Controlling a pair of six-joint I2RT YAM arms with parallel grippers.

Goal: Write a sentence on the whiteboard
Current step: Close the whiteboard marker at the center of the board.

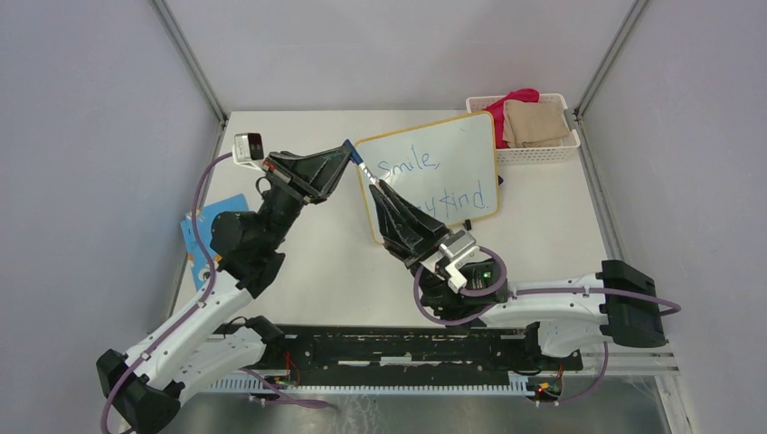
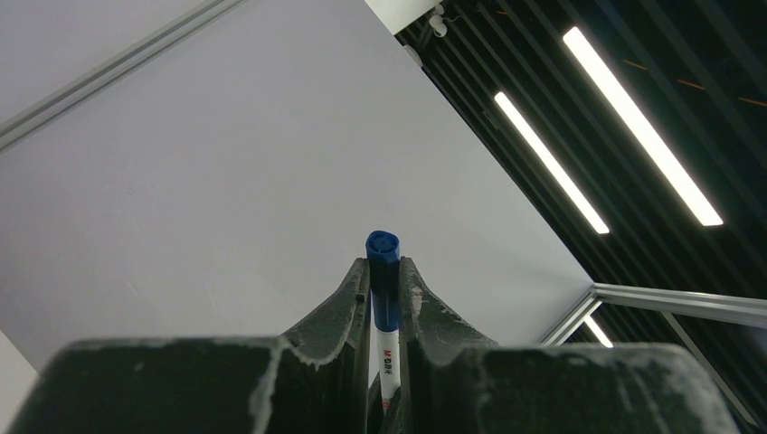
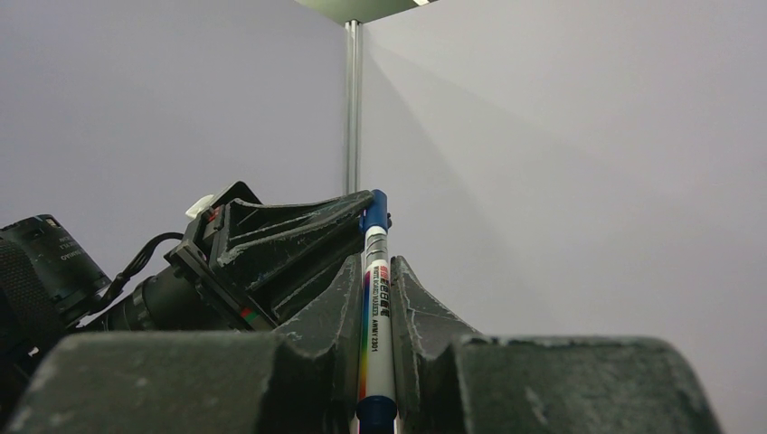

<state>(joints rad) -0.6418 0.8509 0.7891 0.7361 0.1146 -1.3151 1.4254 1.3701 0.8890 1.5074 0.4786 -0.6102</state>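
Top view, whiteboard (image 1: 452, 145): far middle of table (image 1: 307, 271), set askew, one corner near basket (image 1: 534, 155).
Top view, sentence (image 1: 411, 165): blue, "Smile," over "…y kind" (right gripper (image 1: 375, 187) hides the start of line two).
Top view, marker (image 1: 360, 164): bridges both grippers over the whiteboard's left edge.
Left wrist, left gripper (image 2: 383, 271): narrow, clamped on the blue cap (image 2: 383, 246).
Right wrist, right gripper: narrow, clamped on the marker's white barrel, with the cap and left gripper just beyond.
Stage (judged): writing looks done. Cap going on or coming off, cannot tell which.
Risk: arms off-axis would jam or bend the cap, or let the barrel slip. A low right-arm swing could smear ink or knock the whiteboard.
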